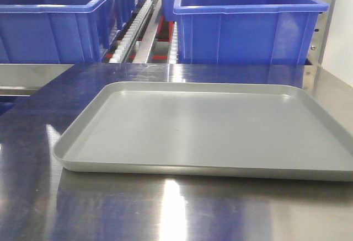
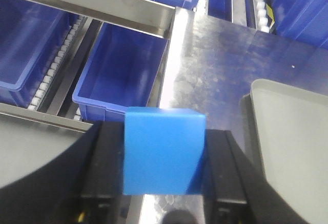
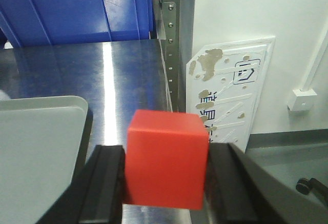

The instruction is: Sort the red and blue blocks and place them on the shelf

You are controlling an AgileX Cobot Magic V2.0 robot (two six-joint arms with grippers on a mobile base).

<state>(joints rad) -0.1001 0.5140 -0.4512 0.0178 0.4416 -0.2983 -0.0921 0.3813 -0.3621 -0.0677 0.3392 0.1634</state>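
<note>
Grey tray on steel table in front view, dark-blue bins on shelf behind; no block here. Left wrist: blue block clamped between left gripper jaws, over table edge, left of tray. Right wrist: red block clamped in right gripper, right of tray corner, near shelf. Probably light, stiff, matte; grip flat opposite faces, mid-height.

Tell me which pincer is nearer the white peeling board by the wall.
Right. The right pincer, holding the red block, hangs beside the tray's right edge, with the board just beyond the table. The left pincer, holding the blue block, is at the tray's opposite side.
</note>
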